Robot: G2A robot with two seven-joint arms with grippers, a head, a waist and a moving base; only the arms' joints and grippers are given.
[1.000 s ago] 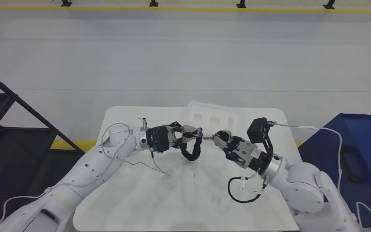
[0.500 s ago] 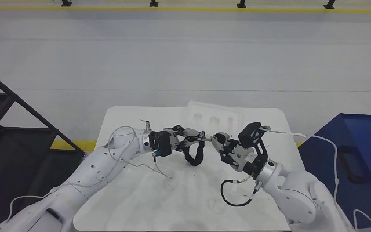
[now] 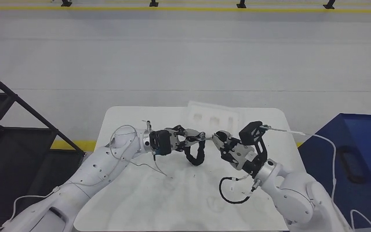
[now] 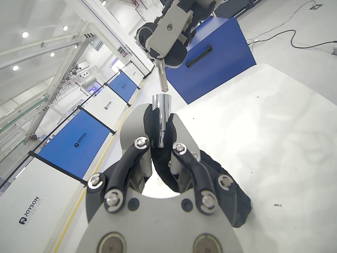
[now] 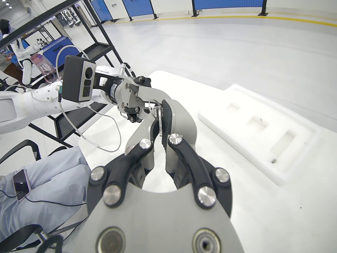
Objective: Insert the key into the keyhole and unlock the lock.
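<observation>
Gripping the lock by its chrome cylinder, the left hand faces the right hand, which is clamped on the key, its tip just ahead of the left hand, seemingly short of the cylinder's end.

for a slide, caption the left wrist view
Left jaws clamp the lock; the key, in the right jaws, hangs just short of it.

A logo with one short word stands in dark print on the blue panels and on the white panels, all lined up far beyond the jaws of the left gripper and the right gripper.
</observation>
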